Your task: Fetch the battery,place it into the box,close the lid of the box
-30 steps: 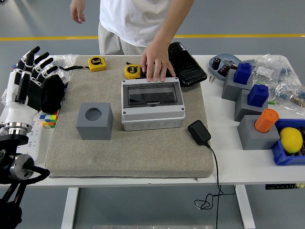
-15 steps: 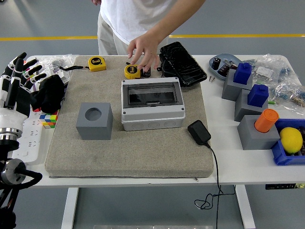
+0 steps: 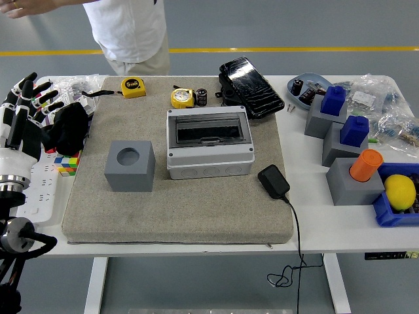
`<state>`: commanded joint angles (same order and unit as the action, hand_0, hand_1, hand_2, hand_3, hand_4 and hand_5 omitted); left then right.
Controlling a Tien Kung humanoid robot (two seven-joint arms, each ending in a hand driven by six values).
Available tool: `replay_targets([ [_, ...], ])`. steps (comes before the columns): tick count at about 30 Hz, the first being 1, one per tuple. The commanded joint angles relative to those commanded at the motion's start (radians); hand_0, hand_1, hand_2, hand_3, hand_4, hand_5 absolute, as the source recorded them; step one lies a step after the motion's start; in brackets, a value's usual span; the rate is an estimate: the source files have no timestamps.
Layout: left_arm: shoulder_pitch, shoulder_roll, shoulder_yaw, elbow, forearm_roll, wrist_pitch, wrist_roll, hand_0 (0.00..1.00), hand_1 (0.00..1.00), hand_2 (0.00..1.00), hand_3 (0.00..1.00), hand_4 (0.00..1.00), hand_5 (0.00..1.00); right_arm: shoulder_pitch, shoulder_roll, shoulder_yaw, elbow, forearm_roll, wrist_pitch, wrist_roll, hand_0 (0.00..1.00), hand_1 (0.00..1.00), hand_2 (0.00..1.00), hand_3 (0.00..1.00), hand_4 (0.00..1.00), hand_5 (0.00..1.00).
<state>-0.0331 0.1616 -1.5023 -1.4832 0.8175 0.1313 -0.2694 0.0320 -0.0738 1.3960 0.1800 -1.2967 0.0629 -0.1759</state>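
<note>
While unheld, battery (image 3: 201, 97) well apart from fingers (image 3: 26, 91)

Nearer tape measure (image 3: 182, 98): a yellow case with a pale round label on its face; the print there is too small to read.
Far-left tape measure (image 3: 133, 87): a dark round label on its yellow case, with a legible 5.
Battery (image 3: 201, 97): a small dark cylinder just right of the nearer tape measure; any print on its sleeve is too small to tell.
Box (image 3: 209, 142): grey, with a dark clear lid; no readable marking shows.
Charger (image 3: 273, 181): black, plain on the side that shows.
Overall: apart from the 5, nothing on the tabletop (image 3: 308, 216) can be read as text, brand or number.
</note>
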Motion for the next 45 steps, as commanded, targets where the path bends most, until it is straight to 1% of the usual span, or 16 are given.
replay_targets([
  [10, 0.006, -0.002, -0.018, 0.005, 0.006, -0.002, 0.006, 0.45, 0.579, 0.617, 0.711, 0.998, 0.521, 0.0, 0.004, 0.004, 0.0, -0.007, 0.0, 0.0, 0.609, 0.66, 0.685, 0.59, 0.99, 0.554],
  [11, 0.006, -0.002, -0.022, 0.005, 0.007, -0.003, 0.007, 0.449, 0.575, 0.613, 0.709, 0.998, 0.492, 0.0, 0.004, 0.003, 0.0, -0.006, 0.001, 0.0, 0.61, 0.66, 0.684, 0.589, 0.989, 0.554],
  [17, 0.013, -0.001, -0.045, 0.011, 0.007, -0.002, 0.007, 0.449, 0.574, 0.608, 0.704, 0.998, 0.485, -0.005, 0.004, 0.006, 0.0, -0.005, 0.0, 0.001, 0.609, 0.66, 0.685, 0.589, 0.989, 0.554],
  [20, 0.021, -0.005, -0.055, 0.01, 0.009, -0.002, 0.007, 0.449, 0.574, 0.608, 0.704, 0.998, 0.485, -0.009, 0.006, 0.014, 0.0, -0.008, -0.001, 0.0, 0.609, 0.66, 0.685, 0.589, 0.989, 0.554],
  [23, 0.028, -0.016, -0.065, 0.015, 0.008, -0.002, 0.007, 0.448, 0.573, 0.607, 0.704, 0.998, 0.483, -0.012, 0.008, 0.009, 0.0, 0.0, -0.001, 0.003, 0.612, 0.661, 0.685, 0.589, 0.988, 0.553],
  [34, 0.024, -0.018, -0.056, 0.024, 0.007, -0.003, 0.012, 0.448, 0.574, 0.605, 0.702, 0.998, 0.482, -0.019, 0.007, 0.013, 0.0, -0.002, -0.001, 0.001, 0.612, 0.66, 0.685, 0.589, 0.988, 0.553],
  [45, 0.016, -0.018, -0.006, 0.031, 0.005, -0.007, 0.021, 0.448, 0.57, 0.603, 0.698, 0.998, 0.479, -0.012, 0.008, 0.002, 0.0, 0.014, -0.001, 0.007, 0.611, 0.66, 0.685, 0.589, 0.987, 0.554],
])
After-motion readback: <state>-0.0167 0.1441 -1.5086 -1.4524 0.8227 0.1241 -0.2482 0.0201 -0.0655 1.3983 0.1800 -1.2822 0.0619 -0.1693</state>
